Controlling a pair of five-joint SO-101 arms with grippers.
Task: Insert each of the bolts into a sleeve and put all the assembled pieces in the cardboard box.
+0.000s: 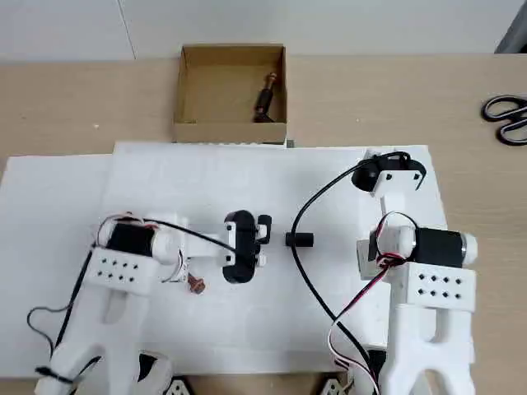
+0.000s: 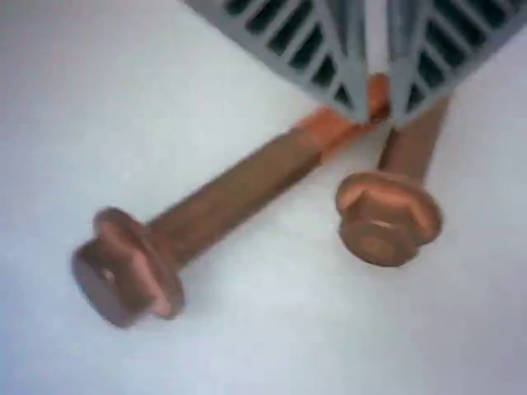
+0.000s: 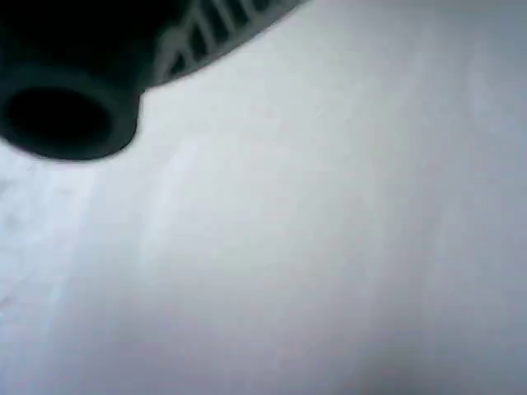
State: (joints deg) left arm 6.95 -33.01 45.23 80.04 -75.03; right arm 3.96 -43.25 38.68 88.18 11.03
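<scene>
While the left end effector (image 2: 376, 90) is over a bolt, a black sleeve (image 1: 300, 239) lies on the white foam sheet (image 1: 272, 321) between the arms.
Its fingers are just above the shaft tip of one copper bolt (image 2: 239, 185); a second bolt (image 2: 387, 216) lies just beside it. Whether the right end effector (image 3: 210, 37) is shut cannot be told; a dark sleeve end (image 3: 70, 115) sits against it. One assembled piece (image 1: 265, 97) lies in the cardboard box (image 1: 230, 132) at the far side, and scissors (image 1: 506, 118) lie on the table, far right.

no readable text, labels or numbers
</scene>
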